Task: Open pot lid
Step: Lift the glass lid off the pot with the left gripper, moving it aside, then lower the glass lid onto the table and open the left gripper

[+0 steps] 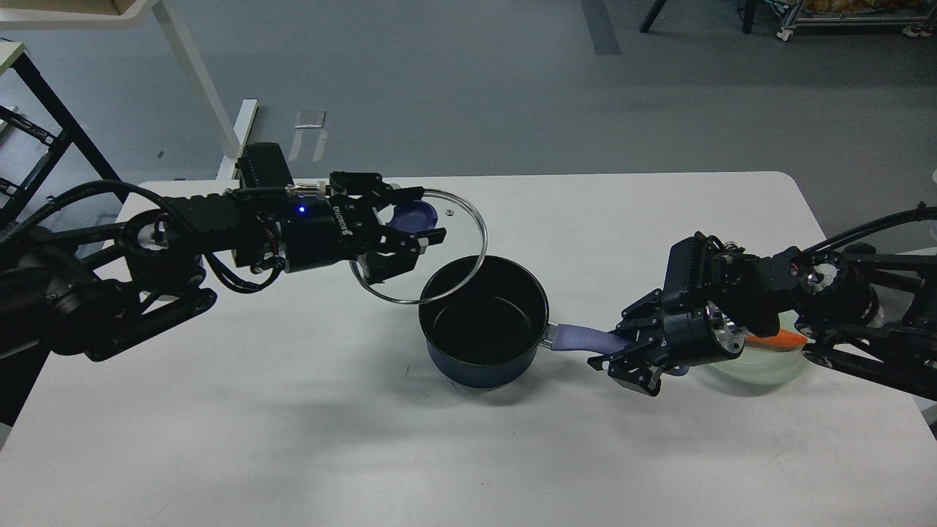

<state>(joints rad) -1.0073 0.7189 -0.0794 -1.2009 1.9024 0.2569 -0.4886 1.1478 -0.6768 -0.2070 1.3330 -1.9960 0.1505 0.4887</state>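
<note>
My left hand (pixel 417 219) pinches the pot lid (pixel 428 245) by its knob, tilted beside the open pot (pixel 483 318); my right hand (pixel 622 355) clamps the pot's handle (pixel 582 338).

The small saucepan (pixel 483 322) is dark navy outside, black inside, with a steel-grey rim and a purple-blue handle. The round clear glass lid (pixel 421 245) has a silvery steel rim and a purple-blue knob. A pale green glass plate (pixel 765 366) shows something orange on it. The plain white table (pixel 293 410) carries grey shadows.
</note>
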